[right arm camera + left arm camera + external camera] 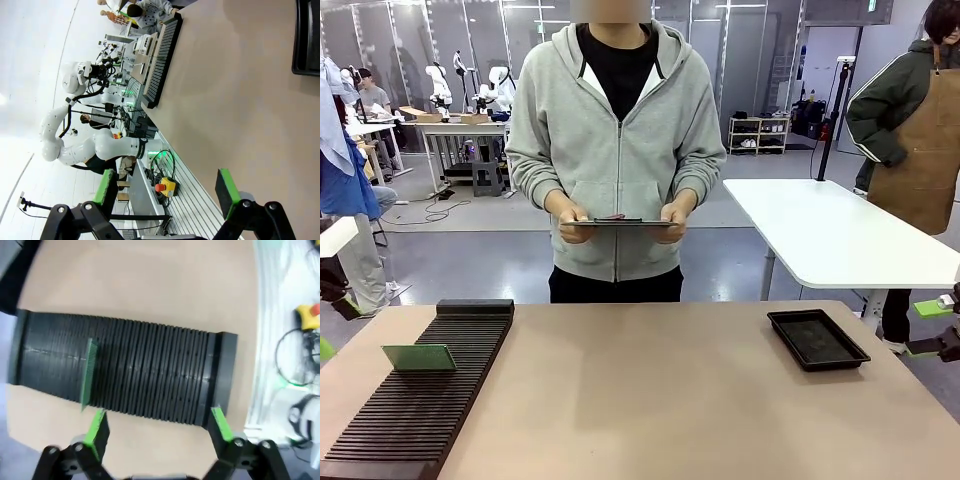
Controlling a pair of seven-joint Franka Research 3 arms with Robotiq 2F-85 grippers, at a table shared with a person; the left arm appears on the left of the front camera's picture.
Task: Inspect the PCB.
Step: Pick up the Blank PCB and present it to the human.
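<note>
On the table's (650, 400) left side, front view: PCB (419, 357) standing on edge in a slot of the long black rack (420, 420), pale face toward the camera, about a third of the way along from the far end. From the left wrist, same board as a thin green strip across the ribs, flanked by ribs on both sides. Left gripper (157, 422): hangs over the rack's long edge, jaws spread wide, holding nothing, one green pad (95, 425) just beside the board's end. Right gripper (166, 190): equally wide, empty, over bare tabletop, well apart from the rack. Shallow black tray (817, 338) at the table's right. Beyond the far edge, a person's hands holding a dark tablet (620, 221) flat
</note>
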